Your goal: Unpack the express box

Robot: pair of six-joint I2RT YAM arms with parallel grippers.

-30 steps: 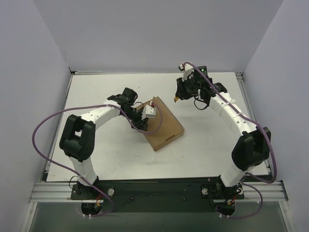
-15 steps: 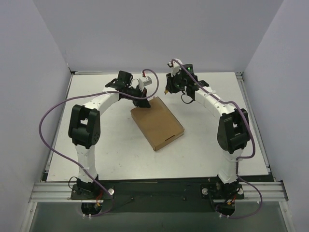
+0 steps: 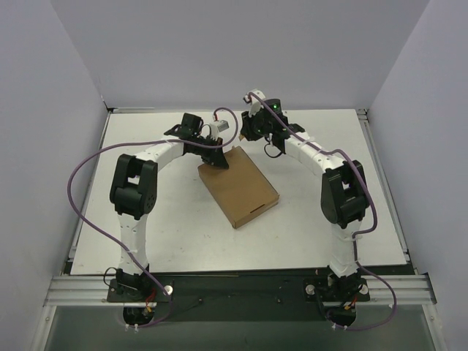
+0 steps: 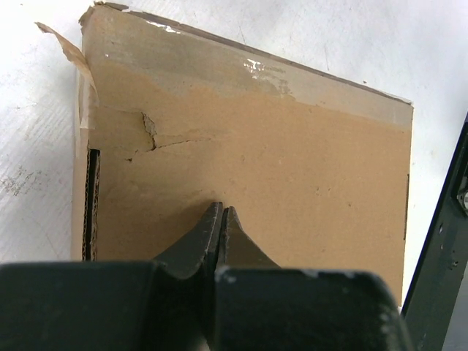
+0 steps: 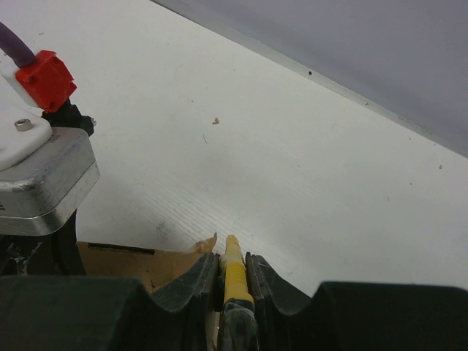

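Found express box (image 3: pixel 239 186) flat, lid facing up, centre of top view. Logged left gripper (image 4: pixel 221 210) shifted from box middle to its far corner, jaws shut on nothing, tips over lid. Logged right gripper (image 5: pixel 232 256) brought in from upper right, clamping yellow knife (image 5: pixel 235 281) beside that corner. Reads as line-up for cutting; unpacking not begun.

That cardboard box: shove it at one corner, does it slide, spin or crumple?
Probably slides and pivots rather than tips: the box lies flat and low on the smooth table. Likely light for its size, being thin cardboard. It may dent under a hard push: a tear already shows near one corner.
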